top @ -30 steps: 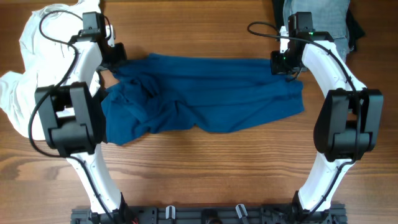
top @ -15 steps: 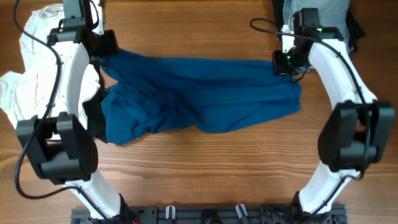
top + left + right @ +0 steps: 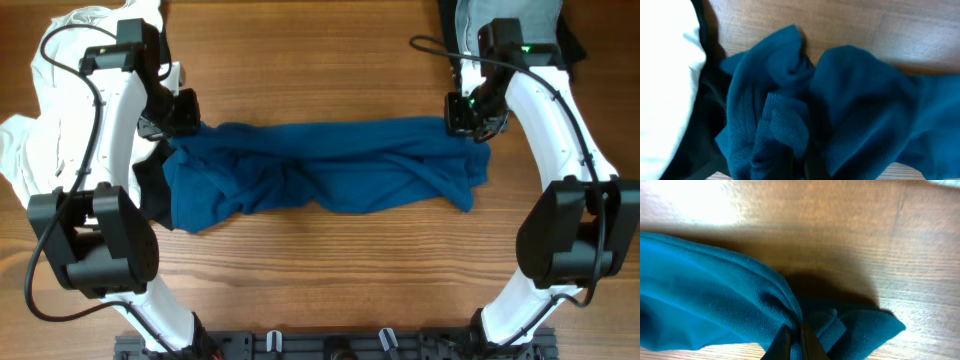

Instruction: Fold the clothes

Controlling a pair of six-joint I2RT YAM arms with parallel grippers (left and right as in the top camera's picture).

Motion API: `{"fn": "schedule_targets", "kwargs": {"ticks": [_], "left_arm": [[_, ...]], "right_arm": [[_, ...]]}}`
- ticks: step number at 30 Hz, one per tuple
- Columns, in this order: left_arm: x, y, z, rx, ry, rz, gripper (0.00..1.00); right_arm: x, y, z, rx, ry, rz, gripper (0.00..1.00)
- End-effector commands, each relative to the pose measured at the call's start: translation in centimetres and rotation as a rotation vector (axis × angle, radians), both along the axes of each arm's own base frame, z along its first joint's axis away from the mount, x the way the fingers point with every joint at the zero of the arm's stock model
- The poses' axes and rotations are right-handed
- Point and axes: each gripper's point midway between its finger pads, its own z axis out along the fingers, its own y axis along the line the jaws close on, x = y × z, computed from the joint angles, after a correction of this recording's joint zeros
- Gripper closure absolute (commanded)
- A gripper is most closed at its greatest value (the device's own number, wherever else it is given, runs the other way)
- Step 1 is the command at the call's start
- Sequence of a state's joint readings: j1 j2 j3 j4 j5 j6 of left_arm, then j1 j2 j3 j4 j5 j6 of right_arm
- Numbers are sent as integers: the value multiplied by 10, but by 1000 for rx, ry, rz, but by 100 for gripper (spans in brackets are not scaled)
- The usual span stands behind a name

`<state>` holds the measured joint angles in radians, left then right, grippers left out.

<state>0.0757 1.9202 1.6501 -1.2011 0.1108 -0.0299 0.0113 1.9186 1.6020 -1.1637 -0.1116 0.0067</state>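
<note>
A: Quick rundown, big stuff first?

B: Wood table (image 3: 320, 300). The dark-blue shirt (image 3: 330, 175) lies across the middle of it, strung sideways between the two arms. It's bunched into a long rumpled band, not flat.

A: Other clothes?

B: A white garment (image 3: 40, 120) is heaped at the far left, close to the shirt's left end. A black garment (image 3: 150, 190) peeks out just under that same end. A grey-and-dark pile (image 3: 515, 20) sits in the top right corner, apart from the shirt.

A: Grippers?

B: The left gripper (image 3: 801, 167) is clamped tight on a wad of the shirt's upper left corner. The right gripper (image 3: 796, 339) is pinched closed on a fold at the upper right corner. Both are up off the table, lifting the cloth.

A: Which step?

B: My read is early. The top edge is held at both corners, either to spread it or to start the first fold. There's no tidy fold anywhere, and the middle is all wrinkles.

A: Next move needs what?

B: Probably the right gripper letting go and taking a new grip while the left keeps hold, so the held edge goes over straight or the cloth flattens first. The left side should avoid dragging the black garment along. Only the right corner should be let go for now.
</note>
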Motion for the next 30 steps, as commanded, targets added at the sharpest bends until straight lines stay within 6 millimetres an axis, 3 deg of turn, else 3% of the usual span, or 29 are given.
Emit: {"fn": "schedule_targets", "kwargs": {"ticks": [1,8,11,12,15,18,23,27,30], "left_arm": [[-5,-5,-2,-25,0,12,96],[-2,-6,-3,-31,-13,11,96],[-2,-6,-3,-31,-14,10,96],[-1,-6,-3,-31,-15,10,96],[0,-6,-3,-31,-18,10,96],[0,-6,-3,-30,-19,9,96],[1,-6,-3,-30,-24,9,96],[3,-6,-3,-30,-34,9,96],[6,-5,-2,-29,-46,9,96]], "right_arm": [[-13,0,-6,4,40,-21,96],[-24,18,-7,19,82,22,96],[-39,34,-15,14,128,65,96],[-52,44,-27,7,169,88,96],[-75,53,-43,-8,238,90,95],[-93,57,-50,-23,291,85,89],[-92,59,-30,-14,234,90,80],[-99,56,-5,-11,193,94,57],[-98,46,7,-62,145,78,48]]}}
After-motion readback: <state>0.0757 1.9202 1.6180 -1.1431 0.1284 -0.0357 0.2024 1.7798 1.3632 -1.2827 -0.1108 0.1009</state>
